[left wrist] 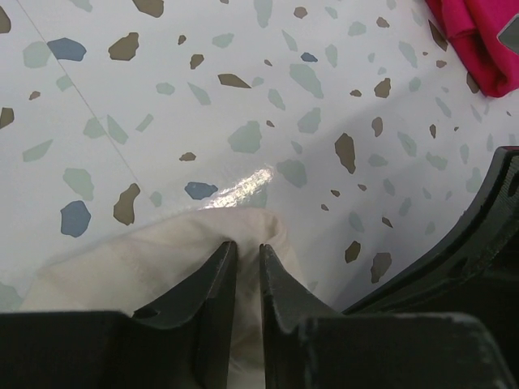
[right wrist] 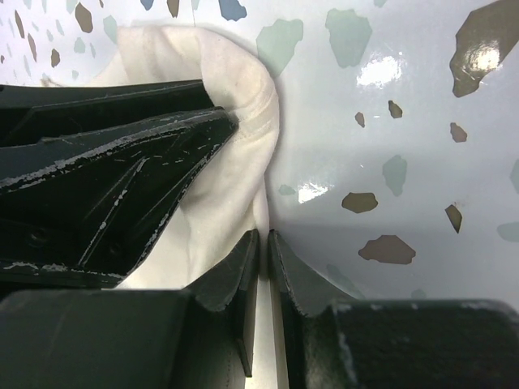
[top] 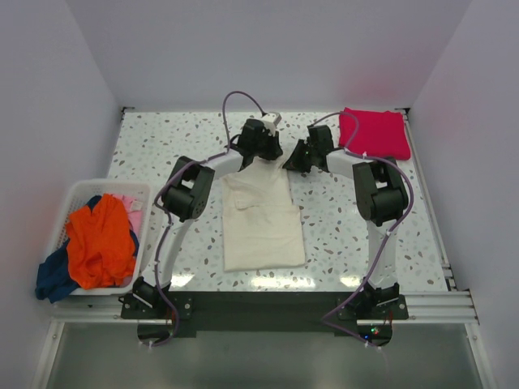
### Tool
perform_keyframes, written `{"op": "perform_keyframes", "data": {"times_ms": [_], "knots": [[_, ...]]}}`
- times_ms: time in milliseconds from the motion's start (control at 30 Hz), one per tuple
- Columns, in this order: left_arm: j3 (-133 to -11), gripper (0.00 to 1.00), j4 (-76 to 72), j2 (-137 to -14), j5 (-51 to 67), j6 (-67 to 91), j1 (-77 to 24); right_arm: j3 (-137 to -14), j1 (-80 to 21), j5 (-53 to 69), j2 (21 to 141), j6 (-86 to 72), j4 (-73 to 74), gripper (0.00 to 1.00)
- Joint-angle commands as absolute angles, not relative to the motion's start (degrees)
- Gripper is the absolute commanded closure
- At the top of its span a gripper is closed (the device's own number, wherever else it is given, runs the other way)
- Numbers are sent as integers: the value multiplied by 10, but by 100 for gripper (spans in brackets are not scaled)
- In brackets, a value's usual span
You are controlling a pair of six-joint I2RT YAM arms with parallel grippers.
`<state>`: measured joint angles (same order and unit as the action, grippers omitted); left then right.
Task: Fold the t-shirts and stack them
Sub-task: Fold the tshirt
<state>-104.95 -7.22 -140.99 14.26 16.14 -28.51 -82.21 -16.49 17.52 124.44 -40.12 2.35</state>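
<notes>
A cream t-shirt [top: 261, 219] lies folded into a long strip in the middle of the table, its far end bunched up. My left gripper [top: 258, 160] [left wrist: 247, 245] is at that far end, its jaws pinched on a fold of the cream cloth [left wrist: 146, 259]. Just to its right, my right gripper [top: 293, 159] [right wrist: 263, 233] is shut on the shirt's edge [right wrist: 235, 162]. The two grippers almost touch. A folded magenta-red t-shirt [top: 375, 132] [left wrist: 478, 40] lies at the back right.
A white slatted basket [top: 81, 190] at the table's left edge holds an orange shirt [top: 99, 243], a pink one [top: 130, 203] and a dark blue one [top: 53, 279] that hangs over the rim. White walls close in the table on three sides.
</notes>
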Motion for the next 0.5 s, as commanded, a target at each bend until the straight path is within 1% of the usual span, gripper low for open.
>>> {"op": "perform_keyframes", "data": {"times_ms": [0,33,67,133,167,267,467], "knots": [[-1049,79,-103,-1375,163,170,-280,-812,-164,157,1269,-397,51,85],[-1048,81,-106,-1375,166,171,-278,-813,-164,157,1268,-396,51,85],[-1046,85,-108,-1375,169,173,-277,-813,-164,157,1268,-396,51,85],[-1042,89,-112,-1372,170,176,-275,-813,-164,156,1268,-396,52,86],[-1042,93,-113,-1372,171,177,-274,-814,-164,156,1268,-396,52,86],[-1033,100,-123,-1364,170,183,-270,-812,-164,156,1269,-396,51,86],[-1006,100,-150,-1346,158,204,-252,-812,-164,156,1272,-397,50,86]]}}
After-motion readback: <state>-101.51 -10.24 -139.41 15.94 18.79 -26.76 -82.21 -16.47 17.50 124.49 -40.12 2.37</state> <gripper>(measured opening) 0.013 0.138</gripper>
